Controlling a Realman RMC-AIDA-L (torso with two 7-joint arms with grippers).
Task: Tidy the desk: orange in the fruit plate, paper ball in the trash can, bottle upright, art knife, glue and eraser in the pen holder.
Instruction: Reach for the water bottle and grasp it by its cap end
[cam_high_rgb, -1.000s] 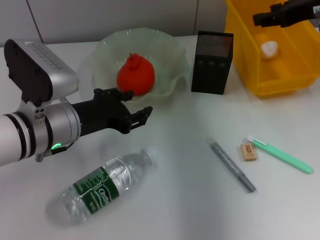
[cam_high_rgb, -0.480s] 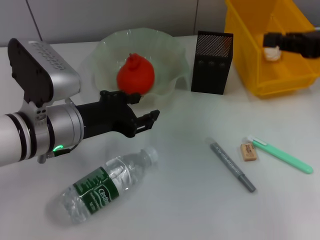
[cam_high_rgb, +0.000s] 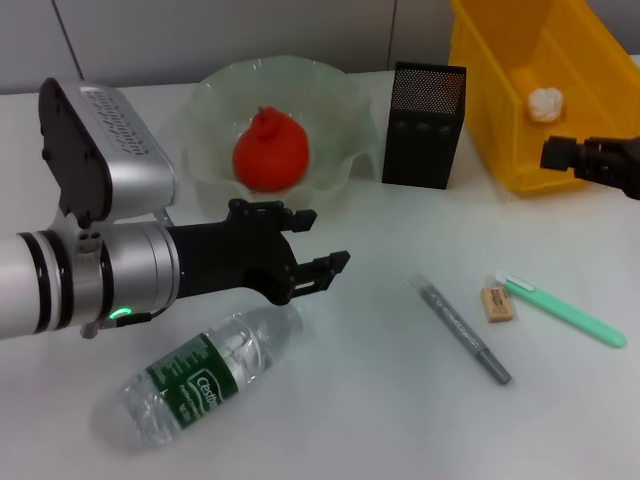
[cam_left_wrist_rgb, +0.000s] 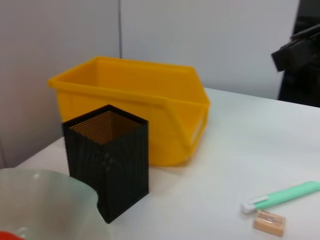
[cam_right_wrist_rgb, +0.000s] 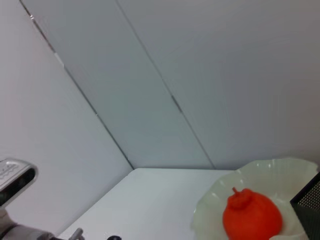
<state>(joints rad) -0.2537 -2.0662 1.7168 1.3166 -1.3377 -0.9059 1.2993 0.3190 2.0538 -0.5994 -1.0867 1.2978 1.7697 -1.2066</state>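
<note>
Since a second ago the left gripper (cam_high_rgb: 325, 268) has moved right over the desk, its fingers spread apart and empty, now just above the cap end of the bottle (cam_high_rgb: 195, 375). Meanwhile the right gripper (cam_high_rgb: 560, 155) has pulled out of the trash can (cam_high_rgb: 520, 120) and sits low at the bin's front wall near the right edge; whether its fingers are apart or together cannot be told.

The bottle lies on its side on the white desk (cam_high_rgb: 360, 400), its green label showing white script that appears to read "Cestbon". The orange (cam_high_rgb: 270, 152) sits in the fruit plate (cam_high_rgb: 345, 120), knob up. The paper ball (cam_high_rgb: 544, 103) rests inside the yellow trash can. The pen holder (cam_high_rgb: 424, 125) stands upright between plate and bin.

On the desk, the eraser (cam_high_rgb: 497, 304) lies flat with dark print on its wrapper, too small to read, just beside the tip of a mint-green art knife (cam_high_rgb: 565, 310). A grey pen-shaped stick (cam_high_rgb: 464, 330) lies to their left, apart from both.
</note>
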